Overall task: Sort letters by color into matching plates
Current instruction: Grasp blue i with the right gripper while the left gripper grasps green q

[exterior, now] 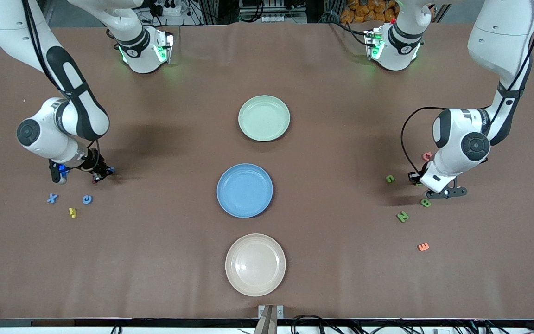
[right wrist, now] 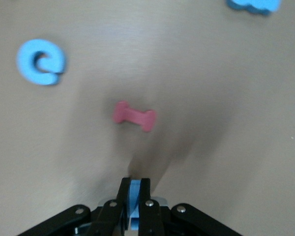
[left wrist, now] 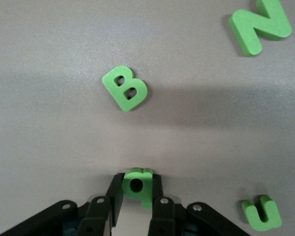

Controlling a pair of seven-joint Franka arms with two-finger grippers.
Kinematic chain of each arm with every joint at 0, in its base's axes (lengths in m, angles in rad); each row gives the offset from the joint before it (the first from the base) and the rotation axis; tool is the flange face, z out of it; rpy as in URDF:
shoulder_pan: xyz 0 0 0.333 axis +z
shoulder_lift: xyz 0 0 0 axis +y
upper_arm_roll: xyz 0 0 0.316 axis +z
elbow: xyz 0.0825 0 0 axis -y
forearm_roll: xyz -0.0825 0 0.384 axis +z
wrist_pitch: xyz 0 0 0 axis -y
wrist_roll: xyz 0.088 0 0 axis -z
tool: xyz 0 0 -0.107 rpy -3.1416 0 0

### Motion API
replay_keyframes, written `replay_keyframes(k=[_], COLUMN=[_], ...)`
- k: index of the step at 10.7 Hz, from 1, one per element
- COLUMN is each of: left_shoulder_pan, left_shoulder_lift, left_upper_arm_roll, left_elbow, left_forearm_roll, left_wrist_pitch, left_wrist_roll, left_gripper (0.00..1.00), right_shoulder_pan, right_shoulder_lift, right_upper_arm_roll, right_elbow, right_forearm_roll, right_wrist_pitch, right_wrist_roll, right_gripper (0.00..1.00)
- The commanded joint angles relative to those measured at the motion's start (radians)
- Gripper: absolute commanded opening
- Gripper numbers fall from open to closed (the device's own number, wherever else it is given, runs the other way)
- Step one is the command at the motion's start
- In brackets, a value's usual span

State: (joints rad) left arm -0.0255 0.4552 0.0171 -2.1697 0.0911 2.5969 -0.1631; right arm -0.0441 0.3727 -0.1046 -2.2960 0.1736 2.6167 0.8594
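Both claws have bitten: the left claw [left wrist: 136, 192] pinches a green letter [left wrist: 137, 185] low over the tabletop [exterior: 341, 260] beside the B [left wrist: 125, 88], and the right claw [right wrist: 134, 196] squeezes a thin blue letter [right wrist: 134, 202] above a red piece [right wrist: 134, 116]. Lift straight up now, clear of neighbours! Then carry green to the green plate [exterior: 264, 136], blue to the blue plate [exterior: 244, 212], releasing low and centred.

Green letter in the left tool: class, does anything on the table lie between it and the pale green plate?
Another small green letter does. The left tool is shut on the green letter near the left arm's end of the table, and apart from that other letter only bare tabletop shows from there to the pale green plate.
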Motion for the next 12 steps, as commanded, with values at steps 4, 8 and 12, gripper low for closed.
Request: replay_keyframes(k=[4,8,12], left_shoulder_pan=[-0.011,-0.095,-0.247], left_shoulder_lift=[-0.061,-0.055,-0.044], left_upper_arm_roll=[-0.096,-0.177,-0.181], left_elbow=[0.045,0.100,0.149], left_forearm_roll=[0.009,0.019,0.016], left_wrist_pitch=[-0.017,-0.101,-0.103], left_wrist_roll=[-0.102,-0.340,-0.580], left_gripper=[0.00,0.00,0.00], right_shoulder_pan=[0.047,0.084,0.159], right_shoulder_lift=[-0.011,-0.008,0.002], right_upper_arm_roll=[0.060,0.059,0.059], right_elbow=[0.237,0.295,0.438], right_forearm_roll=[-0.006,-0.073,-0.129], right_wrist_pitch=[-0.205,-0.260,-0.467], right_wrist_roll=[-0.426,-0.839,-0.988], right_gripper=[0.00,0.00,0.00])
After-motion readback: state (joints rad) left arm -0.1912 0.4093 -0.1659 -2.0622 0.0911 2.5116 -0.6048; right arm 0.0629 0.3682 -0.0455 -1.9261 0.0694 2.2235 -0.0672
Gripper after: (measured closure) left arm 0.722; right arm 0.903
